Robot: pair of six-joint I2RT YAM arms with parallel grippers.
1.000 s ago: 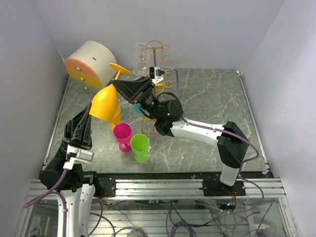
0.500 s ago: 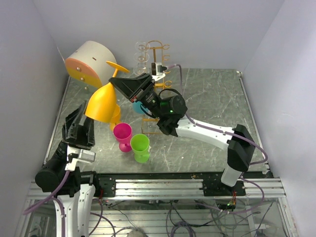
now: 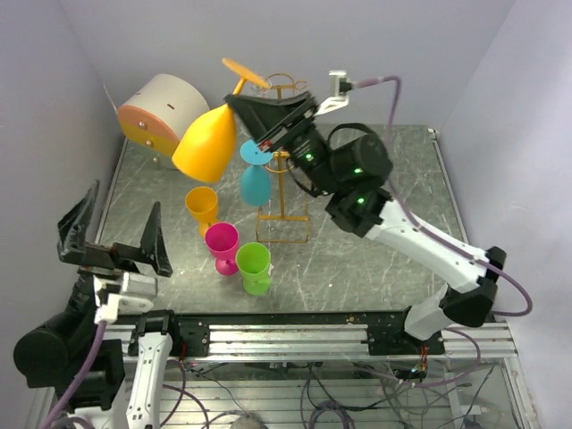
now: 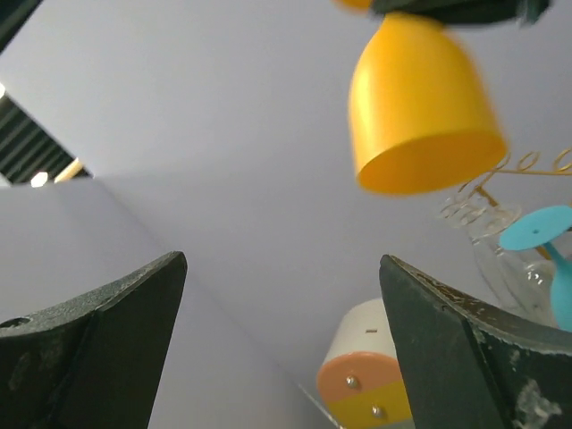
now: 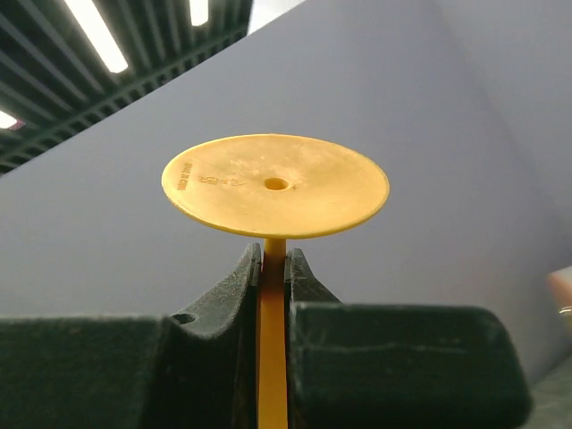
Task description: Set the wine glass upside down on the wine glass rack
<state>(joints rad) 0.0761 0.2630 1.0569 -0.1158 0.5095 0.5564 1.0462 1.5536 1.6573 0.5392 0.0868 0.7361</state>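
The left gripper gapes wide and empty. The smooth yellow plastic wine glass hangs tilted, bowl down, high beside the gold wire wine glass rack, its thin stem pinched by the right gripper. Only the right wrist view shows embossed lettering on its disc foot.

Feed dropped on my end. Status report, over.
Right end effector shut on yellow wine glass stem, bowl down, tilted, beside wine glass rack. Left end effector open, empty. Blue wine glass hangs there.
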